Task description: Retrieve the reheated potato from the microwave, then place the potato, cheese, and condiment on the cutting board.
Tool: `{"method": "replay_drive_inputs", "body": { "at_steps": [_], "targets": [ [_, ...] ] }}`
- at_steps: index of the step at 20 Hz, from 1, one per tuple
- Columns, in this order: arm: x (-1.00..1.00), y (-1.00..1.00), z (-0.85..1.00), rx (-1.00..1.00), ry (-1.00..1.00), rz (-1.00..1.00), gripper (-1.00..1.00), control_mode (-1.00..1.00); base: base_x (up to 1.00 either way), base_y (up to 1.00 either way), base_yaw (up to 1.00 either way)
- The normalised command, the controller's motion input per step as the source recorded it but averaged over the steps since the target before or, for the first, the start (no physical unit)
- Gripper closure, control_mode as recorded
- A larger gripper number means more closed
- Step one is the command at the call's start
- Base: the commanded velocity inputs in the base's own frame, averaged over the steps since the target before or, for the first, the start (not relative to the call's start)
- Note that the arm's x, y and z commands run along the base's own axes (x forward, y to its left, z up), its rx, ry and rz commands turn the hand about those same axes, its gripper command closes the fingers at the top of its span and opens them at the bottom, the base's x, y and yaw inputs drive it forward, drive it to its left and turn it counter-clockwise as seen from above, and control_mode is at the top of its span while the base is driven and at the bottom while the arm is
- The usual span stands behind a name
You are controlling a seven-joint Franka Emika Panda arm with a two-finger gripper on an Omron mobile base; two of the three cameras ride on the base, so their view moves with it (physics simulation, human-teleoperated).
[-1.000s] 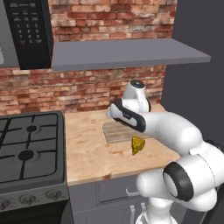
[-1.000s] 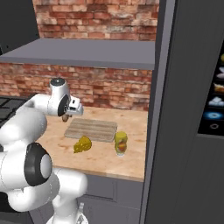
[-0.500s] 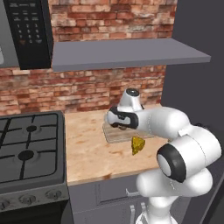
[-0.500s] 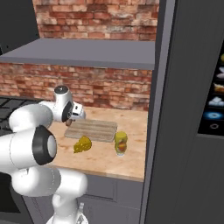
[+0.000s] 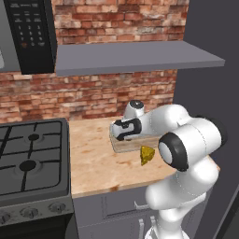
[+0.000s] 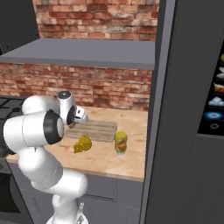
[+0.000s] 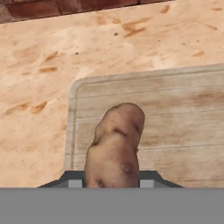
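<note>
The gripper fingers are clamped on the potato, which hangs above the cutting board near its corner.

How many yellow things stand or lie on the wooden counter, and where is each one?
2. The cheese lies on the counter just in front of the cutting board. The condiment stands upright off the board's front right corner. Others may be hidden behind the arm.

Brick wall, grey shelf
</note>
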Motion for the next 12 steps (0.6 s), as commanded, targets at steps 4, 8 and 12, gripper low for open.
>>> {"method": "replay_drive_inputs", "body": {
  "at_steps": [4,8,12],
  "targets": [
    [0.32,0.02,-0.3,0.0,0.01,-0.07,1.0,-1.0,0.0,0.0,0.0],
    [0.33,0.01,-0.27,0.0,0.02,-0.06,1.0,-1.0,0.0,0.0,0.0],
    [0.2,0.04,-0.24,0.0,0.04,-0.06,1.0,-1.0,0.0,0.0,0.0]
  ]
}}
